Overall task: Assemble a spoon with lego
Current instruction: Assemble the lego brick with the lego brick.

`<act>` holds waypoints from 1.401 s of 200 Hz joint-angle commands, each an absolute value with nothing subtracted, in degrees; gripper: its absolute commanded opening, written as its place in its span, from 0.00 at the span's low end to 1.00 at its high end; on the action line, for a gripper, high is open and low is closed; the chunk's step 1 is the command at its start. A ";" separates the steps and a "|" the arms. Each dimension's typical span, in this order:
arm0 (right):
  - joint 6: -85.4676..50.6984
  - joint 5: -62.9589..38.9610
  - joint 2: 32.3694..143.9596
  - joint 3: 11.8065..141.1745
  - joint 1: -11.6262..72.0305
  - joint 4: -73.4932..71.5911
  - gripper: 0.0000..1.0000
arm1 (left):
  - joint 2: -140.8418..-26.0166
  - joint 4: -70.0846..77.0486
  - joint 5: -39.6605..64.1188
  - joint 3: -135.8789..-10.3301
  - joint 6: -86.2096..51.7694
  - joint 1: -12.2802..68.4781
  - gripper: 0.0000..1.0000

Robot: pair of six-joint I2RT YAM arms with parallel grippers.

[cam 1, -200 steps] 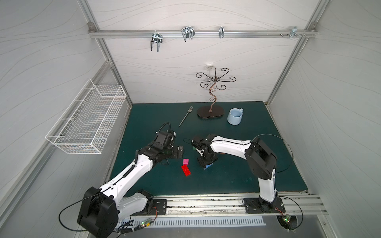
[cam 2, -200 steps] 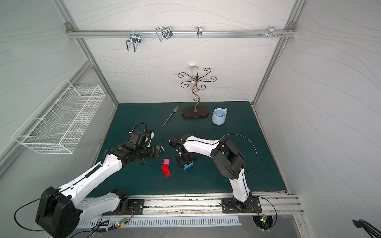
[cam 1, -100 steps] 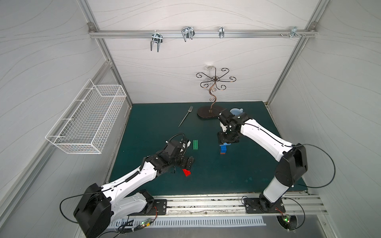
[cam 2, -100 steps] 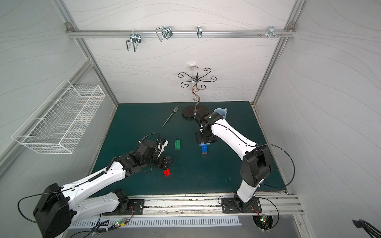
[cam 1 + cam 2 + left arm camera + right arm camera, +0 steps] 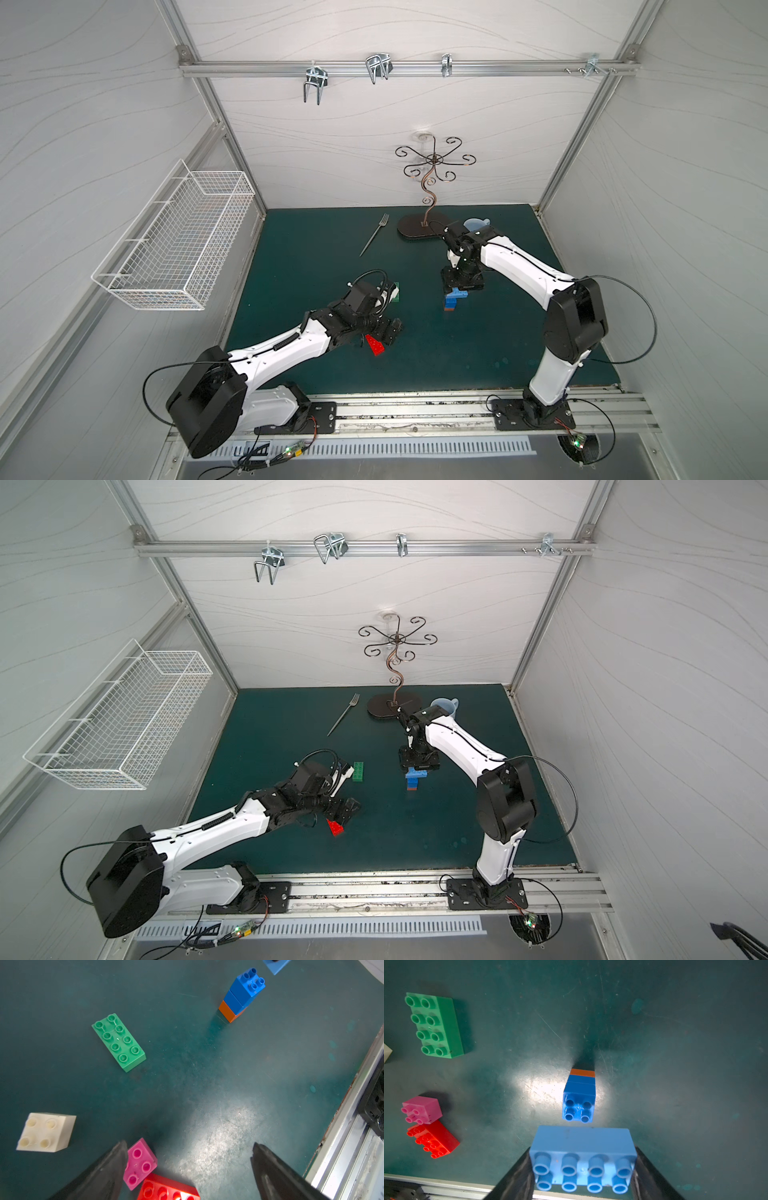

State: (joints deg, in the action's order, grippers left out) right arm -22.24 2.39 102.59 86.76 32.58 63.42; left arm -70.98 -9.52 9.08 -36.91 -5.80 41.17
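Step in hand: starting the spoon's head. Right gripper [image 5: 462, 286] is clenched on the long light-blue studded plastic brick [image 5: 581, 1142], just above the upright stem stack [image 5: 579, 1097] at mid-mat (orange brick at the base, two short blue ones on top), apart from it.

Left gripper [image 5: 187, 1159] is spread wide and grasps nothing. It hangs over the small pink brick [image 5: 140, 1163], which touches the long red brick [image 5: 168, 1188]. The long green brick [image 5: 118, 1042] and the cream brick [image 5: 45, 1132] lie loose.

Next move, as I judge it: centre the held brick over the top studs and press straight down. The tall stem may tip.
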 commanded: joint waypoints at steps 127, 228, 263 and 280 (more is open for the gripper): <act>-22.15 0.32 107.24 85.70 33.02 61.08 0.59 | -72.94 -7.15 8.88 -39.64 -5.33 41.42 0.98; -22.46 1.14 107.50 84.22 33.82 60.04 0.59 | -73.04 -7.58 7.76 -39.64 -5.54 41.40 0.98; -23.03 1.27 107.76 82.73 33.81 58.83 0.59 | -73.08 -8.01 7.84 -39.75 -5.66 41.46 0.98; -23.19 1.74 107.87 82.60 33.93 58.85 0.59 | -72.90 -8.02 7.74 -39.64 -5.63 41.44 0.98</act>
